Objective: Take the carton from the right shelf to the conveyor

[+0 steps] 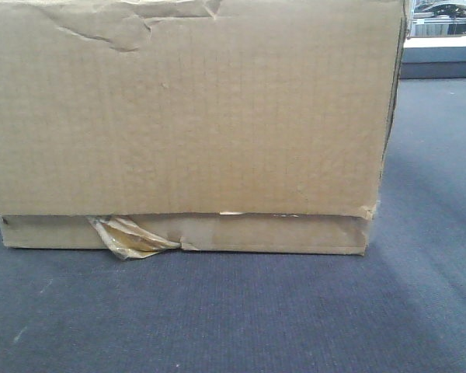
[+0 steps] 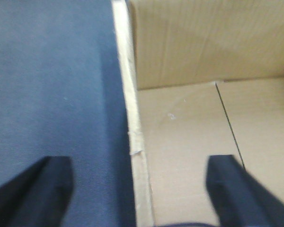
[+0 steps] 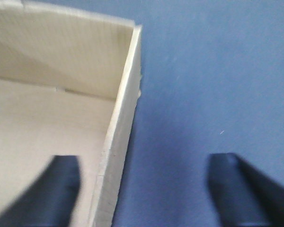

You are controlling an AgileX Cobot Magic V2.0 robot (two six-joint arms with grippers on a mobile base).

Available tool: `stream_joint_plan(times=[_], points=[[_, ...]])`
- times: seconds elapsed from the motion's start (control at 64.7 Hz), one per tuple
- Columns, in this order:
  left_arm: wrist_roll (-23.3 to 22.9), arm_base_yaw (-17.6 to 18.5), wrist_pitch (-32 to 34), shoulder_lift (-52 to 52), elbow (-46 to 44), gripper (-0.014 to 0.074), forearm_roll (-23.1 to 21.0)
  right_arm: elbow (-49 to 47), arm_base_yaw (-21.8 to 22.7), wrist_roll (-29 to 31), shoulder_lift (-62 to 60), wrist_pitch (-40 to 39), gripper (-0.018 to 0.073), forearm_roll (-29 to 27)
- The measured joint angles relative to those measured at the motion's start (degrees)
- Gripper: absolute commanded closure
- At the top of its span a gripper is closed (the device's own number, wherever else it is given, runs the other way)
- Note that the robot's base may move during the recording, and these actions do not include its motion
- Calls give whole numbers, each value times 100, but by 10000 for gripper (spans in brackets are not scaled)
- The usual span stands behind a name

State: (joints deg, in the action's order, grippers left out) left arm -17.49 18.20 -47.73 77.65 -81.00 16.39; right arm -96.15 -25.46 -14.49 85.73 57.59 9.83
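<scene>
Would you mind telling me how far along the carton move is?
Done, it seems: the carton rests on the conveyor. In hand: the left end effector and right end effector straddle its side walls, open, gripping nothing. Left: probably only backing them away.

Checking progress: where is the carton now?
The carton rests on the conveyor, filling the left and centre of the front view. In the wrist views, the open left gripper and right gripper each straddle one side wall.
</scene>
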Motion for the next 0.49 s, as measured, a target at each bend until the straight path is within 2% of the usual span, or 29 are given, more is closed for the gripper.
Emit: stream_joint_plan(times=[0.185, 0.293, 0.494], points=[[35, -351, -59, -445, 21, 639, 10, 0, 23, 0, -419, 174, 650, 399], [88, -694, -89, -692, 229, 581, 25, -5, 169, 0, -587, 376, 634, 492], [425, -1284, -88, -1194, 1062, 582, 39, 323, 674, 93, -740, 570, 637, 550]])
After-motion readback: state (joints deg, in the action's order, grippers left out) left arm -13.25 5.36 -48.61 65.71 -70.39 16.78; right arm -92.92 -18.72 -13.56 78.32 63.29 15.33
